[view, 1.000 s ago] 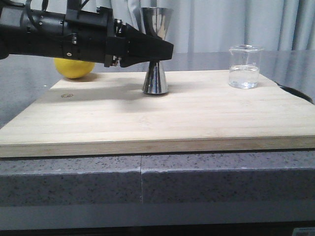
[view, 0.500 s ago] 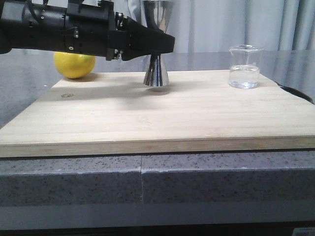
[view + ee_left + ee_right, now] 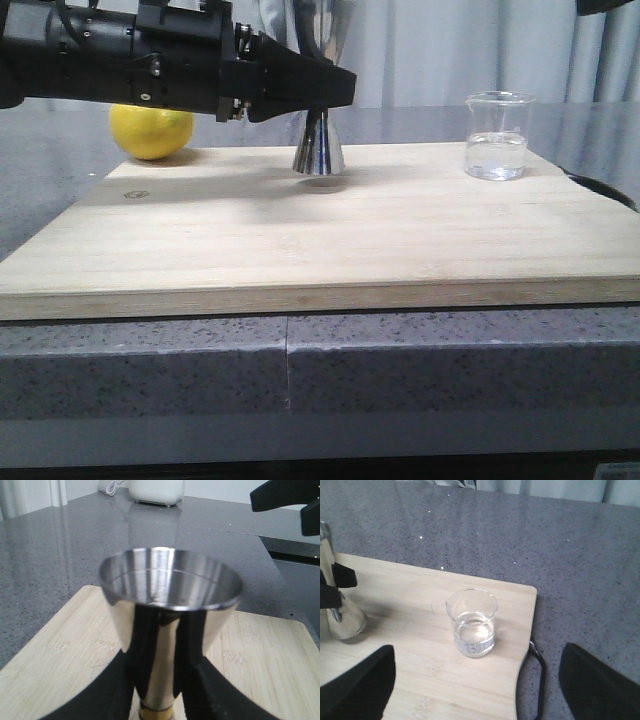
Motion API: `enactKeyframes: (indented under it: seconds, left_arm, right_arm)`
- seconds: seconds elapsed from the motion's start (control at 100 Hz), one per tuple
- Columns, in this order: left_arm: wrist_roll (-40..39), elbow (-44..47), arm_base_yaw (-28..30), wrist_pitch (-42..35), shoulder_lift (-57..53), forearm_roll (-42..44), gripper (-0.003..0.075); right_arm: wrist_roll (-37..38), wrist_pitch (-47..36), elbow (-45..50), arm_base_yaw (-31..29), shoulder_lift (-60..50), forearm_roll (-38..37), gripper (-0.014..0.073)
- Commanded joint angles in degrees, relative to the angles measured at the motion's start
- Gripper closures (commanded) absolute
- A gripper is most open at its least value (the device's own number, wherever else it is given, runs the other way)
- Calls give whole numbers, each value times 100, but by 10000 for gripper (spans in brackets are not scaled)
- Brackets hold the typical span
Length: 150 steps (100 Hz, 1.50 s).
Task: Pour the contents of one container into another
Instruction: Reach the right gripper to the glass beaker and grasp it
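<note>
A: Starting with the biggest thing, what carries everything?

B: A grey speckled table (image 3: 420,360), with a pale wooden board (image 3: 330,235) lying on it that fills the middle of the front view.

A: And the arms?

B: The left arm (image 3: 120,60) reaches in level from the upper left of the front view, its black body horizontal above the board's far edge. Its left tool (image 3: 318,92) is closed on the jigger (image 3: 318,150) at the narrow waist; in the left wrist view the two dark fingers (image 3: 200,675) press either side of the steel stem just above the gold band.

A: Is the jigger on the board?

B: No. It hangs upright just above the board at upper centre, a small shadow under its base. Its open cup faces up.

A: The right arm?

B: Only a dark corner shows at the top right of the front view. In the right wrist view the right tool (image 3: 475,680) is spread wide, its fingers (image 3: 355,685) at the two lower corners, holding nothing, with the beaker between and beyond them.

A: Where is the beaker?

B: The beaker (image 3: 497,136) stands upright at the board's far right corner, well apart from the jigger, holding some clear liquid.

A: Anything else?

B: A yellow fruit (image 3: 150,131) beyond the board's far left corner, partly behind the left arm.
</note>
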Motion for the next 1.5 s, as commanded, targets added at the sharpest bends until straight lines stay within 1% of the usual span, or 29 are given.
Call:
enactKeyframes:
  seconds: [0.0,0.12,0.3,0.49,0.68,0.83,1.14,1.27,1.49]
  left_arm:
    - [-32,-175,-46,699,-279,-491,525]
    - [-32,-175,-46,699,-279,-491,525]
    - [-32,-175,-46,699,-279,-491,525]
    - [-32,-175,-46,699,-279,-491,525]
    - [-32,-175,-46,699,-279,-491,525]
    - [-32,-175,-46,699,-279,-491,525]
    - [-32,-175,-46,699,-279,-491,525]
    - [-32,-175,-46,699,-279,-491,525]
    - [-32,-175,-46,699,-279,-491,526]
  right_arm:
    - [-55,-873,-139,53,204,7,-5]
    - [-55,-1775,111,243,548,7,-5]
    - [37,-3257,513,253,1144,12,-5]
    - [100,-4340,675,253,1858,12,-5]
    - [100,-5017,675,253,2541,12,-5]
    - [143,-5531,675,253,2859,12,-5]
    - [143,-6171,664,229,3541,101,-5]
    - [143,-6395,652,229,3712,102,-5]
    - [143,-6318,505,118,3901,123,-5]
